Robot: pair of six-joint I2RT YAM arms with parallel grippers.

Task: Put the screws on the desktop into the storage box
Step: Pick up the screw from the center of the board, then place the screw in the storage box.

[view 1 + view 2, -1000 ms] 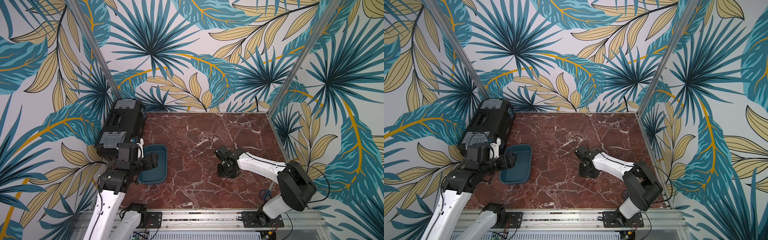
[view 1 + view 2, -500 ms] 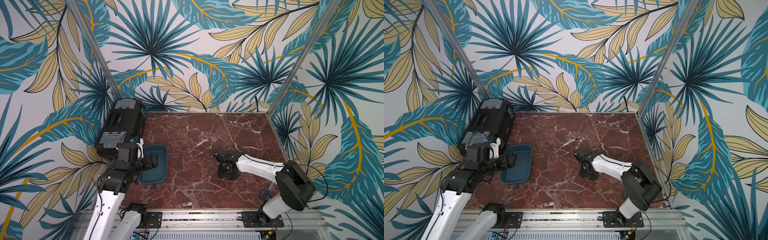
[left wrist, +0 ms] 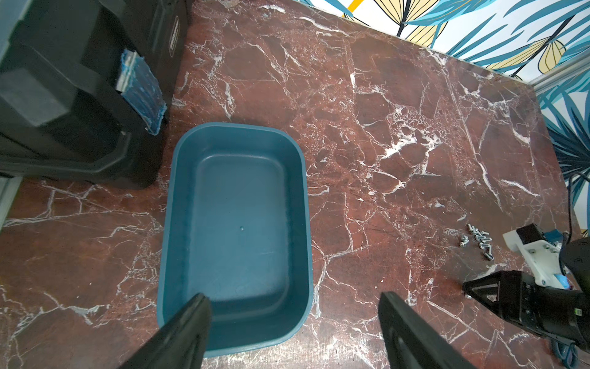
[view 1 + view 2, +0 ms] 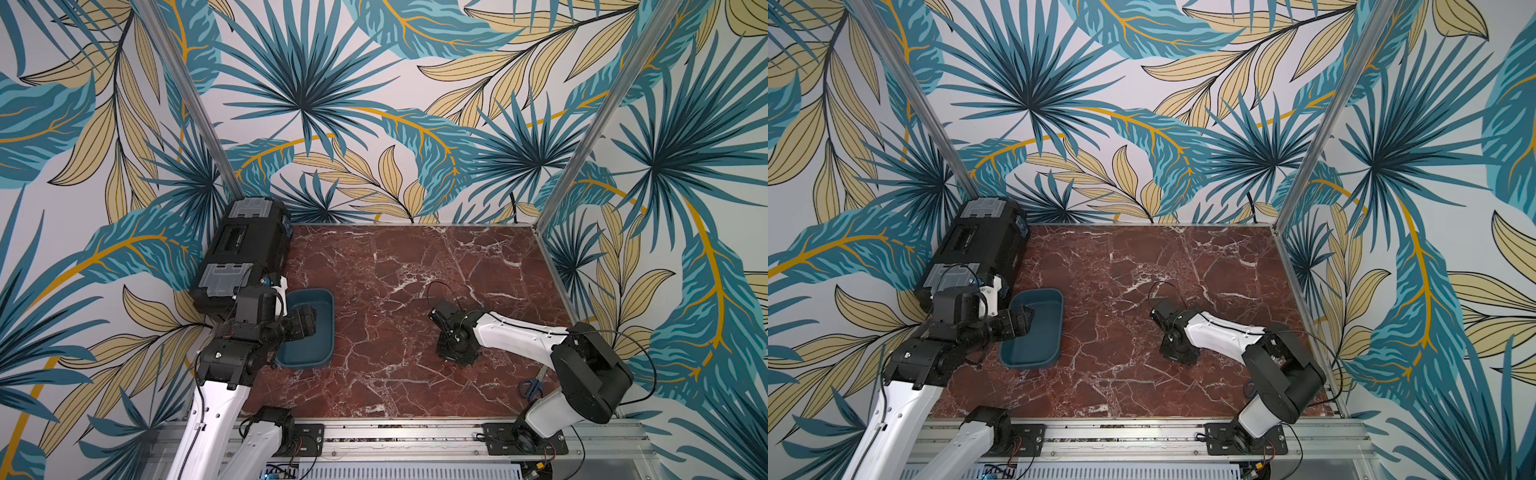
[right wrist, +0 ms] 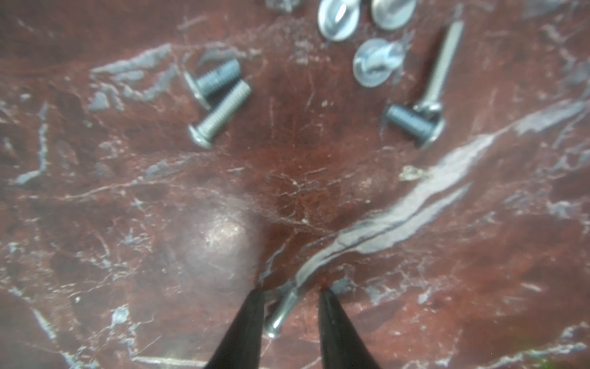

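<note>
Reddish-brown marble-patterned desktop (image 4: 395, 270) carries all items. The large black plastic toolbox (image 4: 245, 249) stands just beside the shallow teal-blue plastic storage box (image 3: 236, 223). The left gripper (image 3: 292, 306) hangs over one short end of the box, jaws spread wide. The right gripper (image 5: 290, 290) sits well apart from the box, on the side opposite the toolbox. Its jaws are narrowly parted and straddle one small silvery metal screw (image 5: 282, 311) lying on the desktop, with a gap on one side. Other screws (image 5: 220, 110) lie loose nearby.

You have open table (image 4: 382, 291) between box (image 4: 322, 349) and screws (image 3: 479, 238); the toolbox (image 4: 245, 249) stands just beside the box's far corner.
</note>
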